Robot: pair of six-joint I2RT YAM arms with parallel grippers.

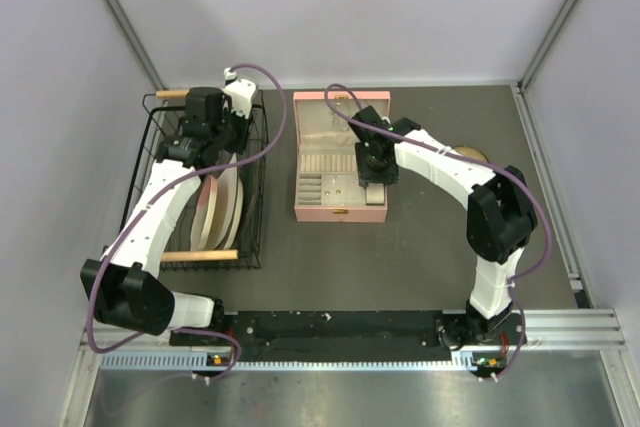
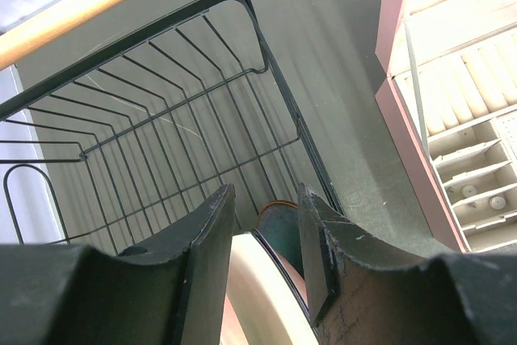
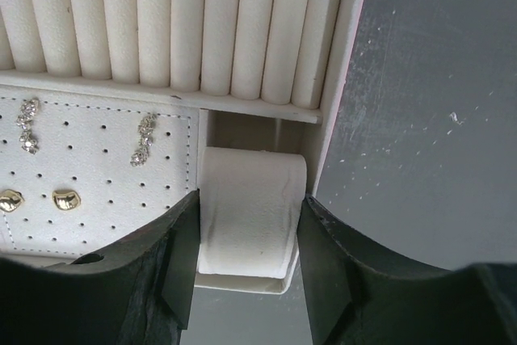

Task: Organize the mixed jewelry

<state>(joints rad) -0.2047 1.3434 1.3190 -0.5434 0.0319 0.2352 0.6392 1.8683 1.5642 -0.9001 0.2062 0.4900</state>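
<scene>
The open pink jewelry box (image 1: 340,212) sits mid-table. My right gripper (image 1: 373,187) hovers open over its front right corner. In the right wrist view its fingers (image 3: 249,199) flank a white cushion roll (image 3: 250,216) lying in a corner compartment. Beside the cushion, two sparkly drop earrings (image 3: 145,139) and two gold studs (image 3: 65,199) sit on a perforated pad. Tiny pale beads (image 2: 497,201) lie in small box compartments. No tangle of chains shows. My left gripper (image 1: 205,152) is open inside the wire basket (image 1: 255,207), with its fingers (image 2: 266,195) either side of a cream plate's rim (image 2: 258,280).
The black wire basket (image 2: 161,135) with wooden handles (image 1: 205,258) holds several upright plates, among them a teal one (image 2: 283,228). A round wooden bowl (image 1: 478,154) sits right of the box, partly behind my right arm. Grey walls enclose the table.
</scene>
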